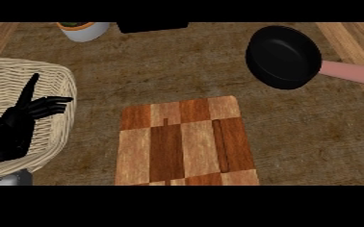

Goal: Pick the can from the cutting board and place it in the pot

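A wooden cutting board (186,142) of light and dark blocks lies at the lower middle of the counter, with no can showing on it. A black pot (283,56) with a pink handle (343,70) sits at the upper right; its inside looks dark and I see no can in it. My left hand (22,118) rests at the left edge over a wicker basket, fingers straight and spread, holding nothing. My right hand shows nowhere in this view.
A pale wicker basket (53,79) fills the left side. A white plant pot with an orange rim (85,30) and a black object (152,26) stand along the back edge. Brown counter lies between the board and the pot.
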Controlling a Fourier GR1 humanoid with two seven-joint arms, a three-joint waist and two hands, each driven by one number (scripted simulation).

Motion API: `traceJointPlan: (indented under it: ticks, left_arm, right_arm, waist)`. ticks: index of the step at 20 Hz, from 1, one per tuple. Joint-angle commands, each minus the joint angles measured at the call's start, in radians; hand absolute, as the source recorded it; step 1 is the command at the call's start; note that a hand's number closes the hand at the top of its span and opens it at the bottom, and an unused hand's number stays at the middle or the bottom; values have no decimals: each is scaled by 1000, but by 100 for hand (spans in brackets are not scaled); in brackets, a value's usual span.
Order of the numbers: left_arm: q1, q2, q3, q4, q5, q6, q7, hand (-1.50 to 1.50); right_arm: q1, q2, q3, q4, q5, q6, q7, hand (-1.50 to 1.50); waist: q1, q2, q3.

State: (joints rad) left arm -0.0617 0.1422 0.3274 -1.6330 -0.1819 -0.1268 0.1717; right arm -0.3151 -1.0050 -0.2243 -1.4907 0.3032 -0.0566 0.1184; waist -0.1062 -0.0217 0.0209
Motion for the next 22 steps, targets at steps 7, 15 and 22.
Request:
traceJointPlan:
  ticks: [7, 15, 22]
  left_arm:
    - [28, 21, -9, 103, -106, 40, 149, 0]
    - [-73, 38, -24, 133, -126, 35, 179, 0]
    - [-118, 17, -58, 183, -140, 36, 158, 0]
  right_arm:
    - [-18, -162, -204, 73, -212, 215, -160, 150]
    - [-136, -206, -112, 130, -241, 314, -13, 150]
    - [-258, -133, 45, 120, -211, 316, 110, 150]
  waist:
    - [73, 20, -20]
    - [147, 36, -22]
    - [177, 41, -24]
